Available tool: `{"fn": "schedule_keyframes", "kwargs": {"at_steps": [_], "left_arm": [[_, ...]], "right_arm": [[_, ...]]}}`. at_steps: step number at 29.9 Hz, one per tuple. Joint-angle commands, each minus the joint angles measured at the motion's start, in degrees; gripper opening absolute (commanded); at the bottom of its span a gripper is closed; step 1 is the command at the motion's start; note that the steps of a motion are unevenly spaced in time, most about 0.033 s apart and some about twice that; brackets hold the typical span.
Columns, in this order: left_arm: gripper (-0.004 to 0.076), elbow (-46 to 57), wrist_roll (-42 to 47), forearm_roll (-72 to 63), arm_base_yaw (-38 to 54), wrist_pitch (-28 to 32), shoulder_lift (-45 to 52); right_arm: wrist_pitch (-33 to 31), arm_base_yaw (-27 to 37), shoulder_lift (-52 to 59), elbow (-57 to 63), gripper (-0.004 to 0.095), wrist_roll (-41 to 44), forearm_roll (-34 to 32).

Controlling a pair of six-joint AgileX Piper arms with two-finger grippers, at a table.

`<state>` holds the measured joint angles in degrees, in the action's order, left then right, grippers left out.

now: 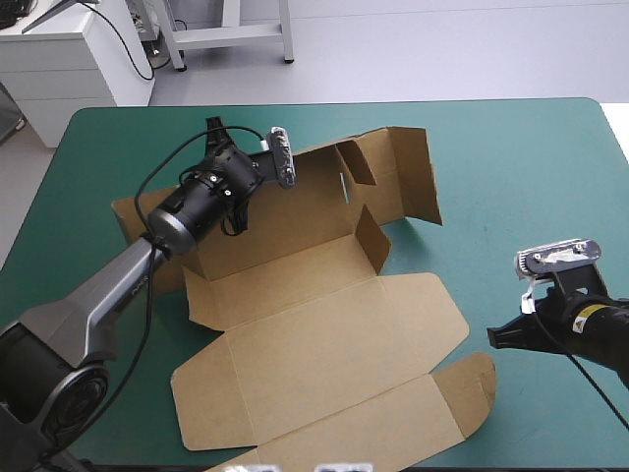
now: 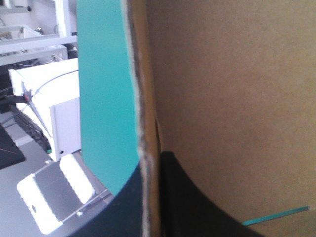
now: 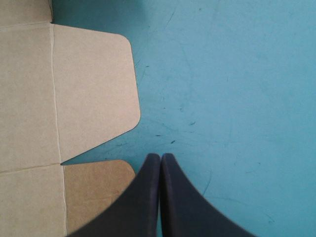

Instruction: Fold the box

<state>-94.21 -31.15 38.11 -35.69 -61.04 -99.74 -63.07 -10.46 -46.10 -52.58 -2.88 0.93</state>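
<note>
The box [image 1: 324, 334] — a cut sheet of brown board — lay across the middle of the table's teal-green cover [image 1: 550, 167]. Its length ran from the far edge toward the near edge, slewed a little toward the near right corner. The walls on its far half stood raised, while the near half and its side flaps lay flat. The left gripper [image 2: 152, 177], two broad black fingers, was at the sheet's far left part. It was all but closed, with a raised wall's edge pinched between the fingers. The right gripper [image 3: 160, 158] was pressed together into one point, holding nothing, over bare cover toward the table's right edge. The box lay to its left. Nearest to it were the broad flat flap [image 3: 94, 84] with rounded corners and the smaller rounded tab [image 3: 96, 192], both just beside the fingertips (no contact showed). By this lie the right arm was much the nearer to the flat right-hand side. Raising that side would likely fall to it — opening first, then reaching toward the table's middle.
</note>
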Motion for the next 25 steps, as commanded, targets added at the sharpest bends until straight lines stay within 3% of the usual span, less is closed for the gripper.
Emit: {"fn": "schedule_keyframes", "kwargs": {"at_steps": [1, 7, 11, 16, 25], "left_arm": [[-0.0008, -1.9, 0.1, 4.7, -2.7, 0.6, 1.9], [-0.0008, 3.1, 2.0, 4.8, -5.5, 0.7, 4.0], [-0.0008, 8.3, 5.3, 5.9, -8.2, 4.4, 8.0], [-0.0008, 16.5, 15.9, 20.8, -13.5, 9.9, 13.1], [-0.0008, 28.6, 37.2, 47.2, -19.8, 10.3, 14.5]], "right_arm": [[0.9, 0.3, 0.5, -1.5, -0.0021, -0.5, -0.3], [1.2, 0.3, 0.5, -1.5, -0.0021, -0.5, -0.3], [2.3, 0.3, 0.4, -1.5, -0.0021, -0.5, -0.3], [5.0, 0.3, 0.4, -1.5, -0.002, 1.0, -0.3], [6.3, 0.3, 0.4, -1.6, -0.0019, 1.6, -0.1]]}}
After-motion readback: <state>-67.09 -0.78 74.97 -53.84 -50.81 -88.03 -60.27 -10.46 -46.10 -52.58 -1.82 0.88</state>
